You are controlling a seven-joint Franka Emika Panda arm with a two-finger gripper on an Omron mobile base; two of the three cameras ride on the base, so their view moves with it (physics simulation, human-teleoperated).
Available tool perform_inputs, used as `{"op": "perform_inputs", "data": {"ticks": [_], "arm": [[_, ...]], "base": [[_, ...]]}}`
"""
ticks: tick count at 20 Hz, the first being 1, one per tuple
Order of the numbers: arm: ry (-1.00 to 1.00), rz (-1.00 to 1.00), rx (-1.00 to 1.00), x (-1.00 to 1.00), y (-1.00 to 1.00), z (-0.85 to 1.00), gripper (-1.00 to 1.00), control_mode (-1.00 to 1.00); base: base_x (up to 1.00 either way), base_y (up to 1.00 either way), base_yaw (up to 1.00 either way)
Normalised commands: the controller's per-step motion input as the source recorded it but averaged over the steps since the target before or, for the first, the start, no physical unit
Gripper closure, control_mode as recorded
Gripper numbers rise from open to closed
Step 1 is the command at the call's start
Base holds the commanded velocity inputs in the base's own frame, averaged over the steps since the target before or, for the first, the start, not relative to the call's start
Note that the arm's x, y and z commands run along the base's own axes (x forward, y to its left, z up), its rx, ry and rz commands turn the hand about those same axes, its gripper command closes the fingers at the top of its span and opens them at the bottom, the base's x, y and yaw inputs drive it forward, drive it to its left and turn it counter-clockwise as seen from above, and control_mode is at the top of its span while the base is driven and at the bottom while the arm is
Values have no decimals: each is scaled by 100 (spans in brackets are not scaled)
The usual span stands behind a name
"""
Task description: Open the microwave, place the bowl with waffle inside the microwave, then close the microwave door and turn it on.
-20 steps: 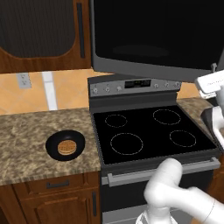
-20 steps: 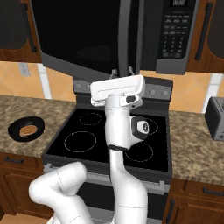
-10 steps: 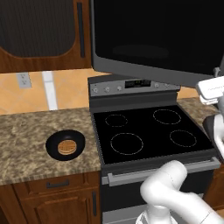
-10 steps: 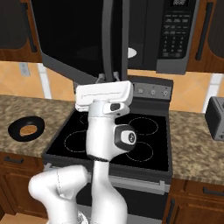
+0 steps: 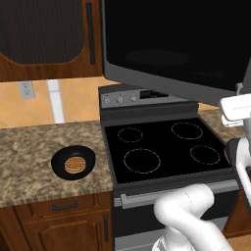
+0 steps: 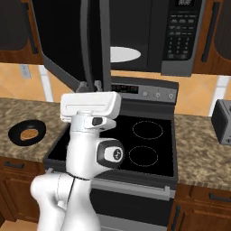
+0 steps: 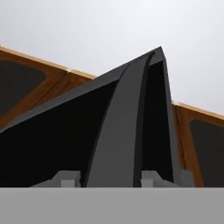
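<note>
Right base view showed the microwave with its door swung wide open to the left, the white turntable visible inside and the button panel on the right. The gripper stood at the lower end of the door's long grey handle, its two fingers pointing upward on either side of the bar. In the hand view the handle ran up between the two fingertips, which stood part-open around it; whether they pressed on it could not be told. The black bowl with the waffle in it sat on the stone table to the left of the stove, well apart from the gripper. A toaster stood at the right edge of the table.
</note>
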Motion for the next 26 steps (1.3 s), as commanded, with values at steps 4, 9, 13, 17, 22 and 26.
{"op": "perform_inputs", "data": {"ticks": [4, 9, 13, 17, 22, 26], "arm": [[-37, 1, -35, -100, 77, 4, 100, -100], [-31, 9, -37, -100, 75, 1, -100, -100], [-68, 2, -13, -100, 26, 29, -100, -100], [-83, 0, 3, -100, -3, 76, -100, -100], [-22, -14, 16, -65, -56, 90, -100, -100], [-6, -16, 24, -10, -73, 100, -100, -100]], "base": [[0, 0, 0], [0, 0, 0], [0, 0, 0], [0, 0, 0], [0, 0, 0], [0, 0, 0]]}}
